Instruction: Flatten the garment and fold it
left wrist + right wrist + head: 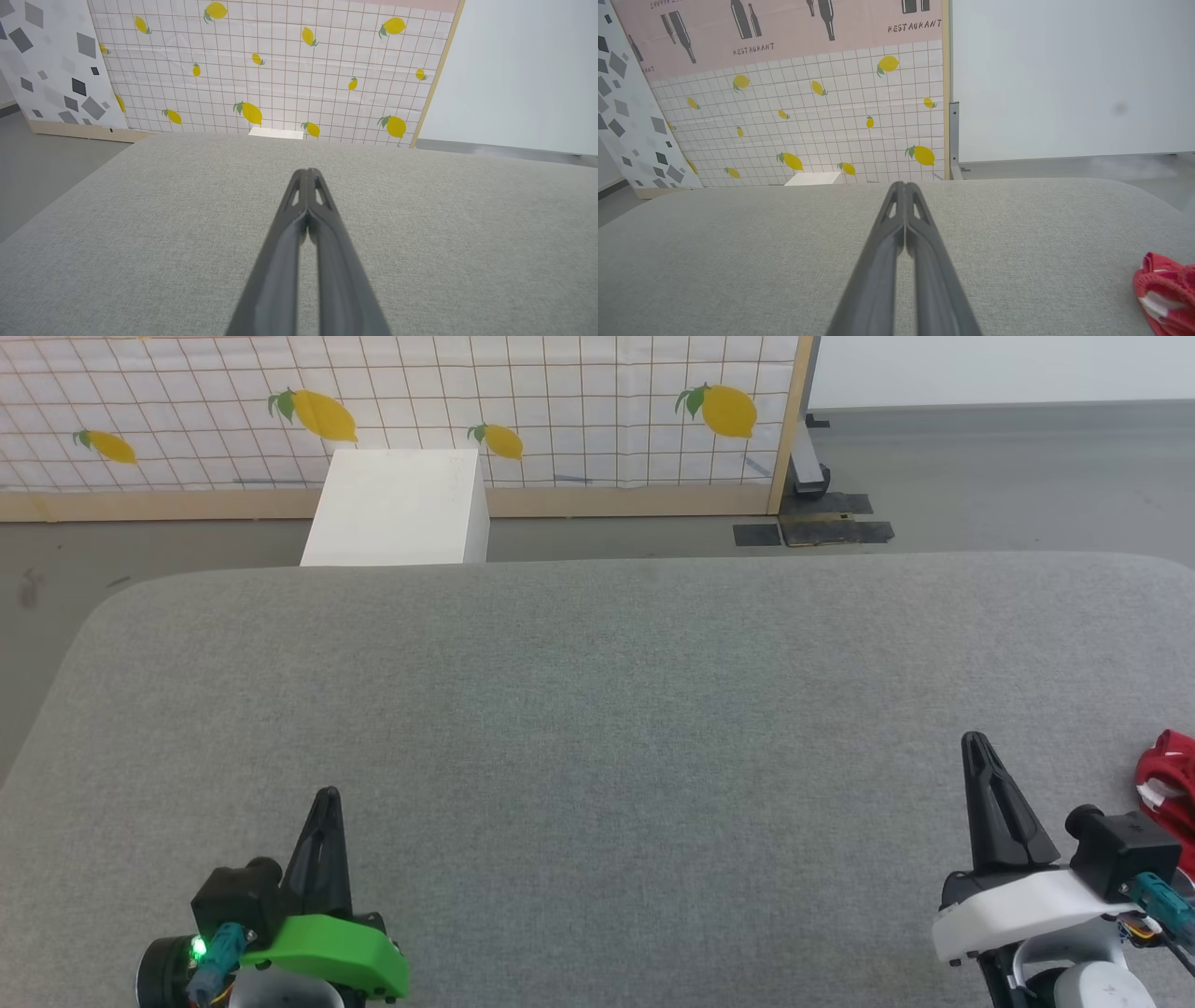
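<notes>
While left hand (pixel 327 795) and right hand (pixel 976 742) are closed, empty, grey fabric table (pixel 597 691) fronts lemon-grid wall (pixel 579 392).

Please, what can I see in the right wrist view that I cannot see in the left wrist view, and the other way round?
Right wrist view's own: the red garment, bunched at the lower right on the grey surface; the right gripper, shut and empty; bottle prints and the word RESTAURANT on a pink poster. Left wrist view's own: the left gripper, shut and empty. Shared: the grey surface, the lemon-patterned panel and the white box behind the surface's far edge.
</notes>
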### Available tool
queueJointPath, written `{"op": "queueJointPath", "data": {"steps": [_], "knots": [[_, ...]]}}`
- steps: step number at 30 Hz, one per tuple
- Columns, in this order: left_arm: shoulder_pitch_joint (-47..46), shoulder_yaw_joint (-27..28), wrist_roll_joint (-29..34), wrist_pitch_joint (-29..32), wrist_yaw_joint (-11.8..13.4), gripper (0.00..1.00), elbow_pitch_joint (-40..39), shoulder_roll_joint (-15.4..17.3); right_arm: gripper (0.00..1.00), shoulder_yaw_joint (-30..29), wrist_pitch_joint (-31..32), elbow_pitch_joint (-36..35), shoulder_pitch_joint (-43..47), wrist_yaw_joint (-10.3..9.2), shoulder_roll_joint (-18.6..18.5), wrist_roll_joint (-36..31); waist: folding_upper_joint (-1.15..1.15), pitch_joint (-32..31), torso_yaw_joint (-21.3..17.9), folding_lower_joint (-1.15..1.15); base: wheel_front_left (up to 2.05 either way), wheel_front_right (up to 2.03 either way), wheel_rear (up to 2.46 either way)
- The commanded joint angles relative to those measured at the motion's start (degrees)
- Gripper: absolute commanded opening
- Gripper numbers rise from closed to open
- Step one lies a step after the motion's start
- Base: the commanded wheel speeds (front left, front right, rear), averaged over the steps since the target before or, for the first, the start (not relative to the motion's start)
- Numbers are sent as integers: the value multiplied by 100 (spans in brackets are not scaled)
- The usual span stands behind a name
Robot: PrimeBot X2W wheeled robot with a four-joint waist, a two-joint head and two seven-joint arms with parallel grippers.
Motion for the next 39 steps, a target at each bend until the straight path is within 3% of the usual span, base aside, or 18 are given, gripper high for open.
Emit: {"op": "queueJointPath", "data": {"steps": [1, 39], "knots": [[-13, 39, 84, 41, -49, 0, -26, -44, 0, 18, 47, -38, 11, -1, 1, -60, 0, -1, 0, 0, 0, 0, 0], [-48, 289, 644, 471, -217, 0, -193, -285, 0, 130, 386, -221, 39, -4, 3, -332, 0, -16, 8, 0, 0, 0, 0]]}}
